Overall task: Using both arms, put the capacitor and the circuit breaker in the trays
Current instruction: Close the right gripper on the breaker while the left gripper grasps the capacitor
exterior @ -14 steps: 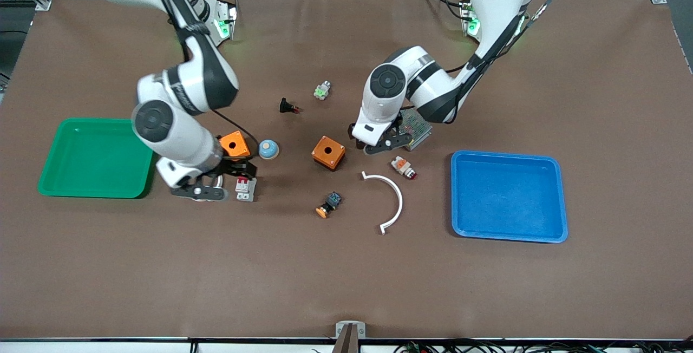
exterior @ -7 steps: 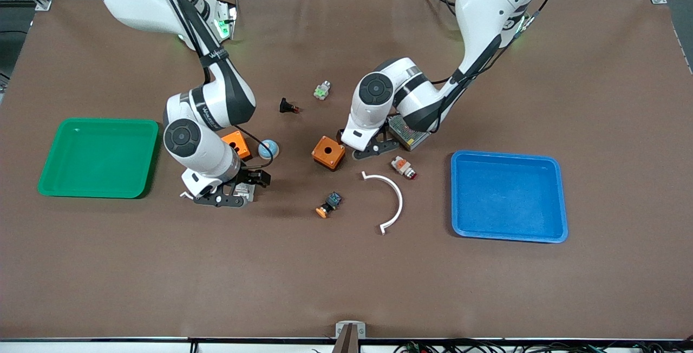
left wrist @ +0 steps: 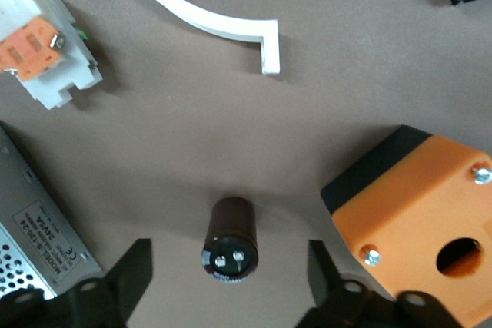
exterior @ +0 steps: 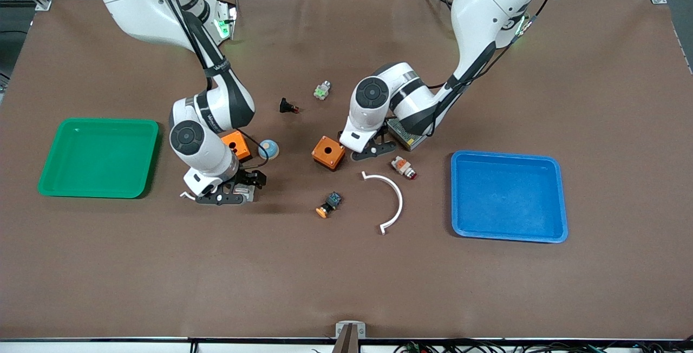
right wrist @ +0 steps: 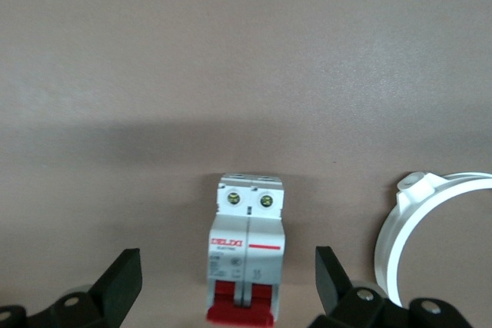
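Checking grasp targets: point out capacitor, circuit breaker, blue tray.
capacitor (left wrist: 229, 238), left wrist view, middle of its dark body.
circuit breaker (right wrist: 247, 255), right wrist view, white face under the label.
blue tray (exterior: 509, 197), front view, bare floor.

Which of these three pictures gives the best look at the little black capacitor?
The left wrist view: the capacitor lies on the table in plain sight between the open fingers of the left gripper, beside an orange box. In the front view the left arm hides it. The right wrist view does not show it.
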{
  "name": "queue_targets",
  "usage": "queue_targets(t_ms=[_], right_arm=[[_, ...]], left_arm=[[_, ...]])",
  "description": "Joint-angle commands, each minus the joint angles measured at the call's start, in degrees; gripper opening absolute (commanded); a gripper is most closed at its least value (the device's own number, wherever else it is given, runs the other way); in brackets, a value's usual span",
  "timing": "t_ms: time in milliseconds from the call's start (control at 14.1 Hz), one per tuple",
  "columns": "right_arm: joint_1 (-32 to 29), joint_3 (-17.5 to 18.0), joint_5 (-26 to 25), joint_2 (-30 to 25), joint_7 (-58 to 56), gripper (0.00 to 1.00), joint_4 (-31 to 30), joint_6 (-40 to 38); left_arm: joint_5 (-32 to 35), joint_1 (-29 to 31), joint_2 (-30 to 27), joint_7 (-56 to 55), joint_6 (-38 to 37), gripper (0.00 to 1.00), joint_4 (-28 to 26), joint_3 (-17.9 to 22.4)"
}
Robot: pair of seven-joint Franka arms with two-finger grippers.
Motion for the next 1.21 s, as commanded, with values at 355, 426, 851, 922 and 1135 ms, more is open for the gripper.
queue_targets(t_ms=[355,426,851,922,1135], right_arm=[[-1.1,0.3,-1.9,2.0,0.4,0.99,0.0,1.3],[-0.8,0.3,-1.9,2.3,0.6,0.96,0.0,1.5],[-0.7,0.4,-1.7,2.3,0.9,0.20,0.1,0.8],[-1.0,0.4,-1.6,2.3,1.0,0.01,0.4,0.4],[-3.5,0.4,-1.5,1.0,0.2,0.00,3.7,-6.0]], left_arm=[[1.7,-0.7,1.4,-1.5,1.9,0.64,1.3,1.1],[1.6,-0.7,1.6,-1.5,1.9,0.62,1.3,1.1],[1.6,-1.4,1.7,-1.6,1.9,0.45,1.3,1.1],[1.6,-1.4,1.7,-1.6,1.9,0.40,1.3,1.1],[1.6,-1.4,1.7,-1.6,1.9,0.26,1.2,1.1]])
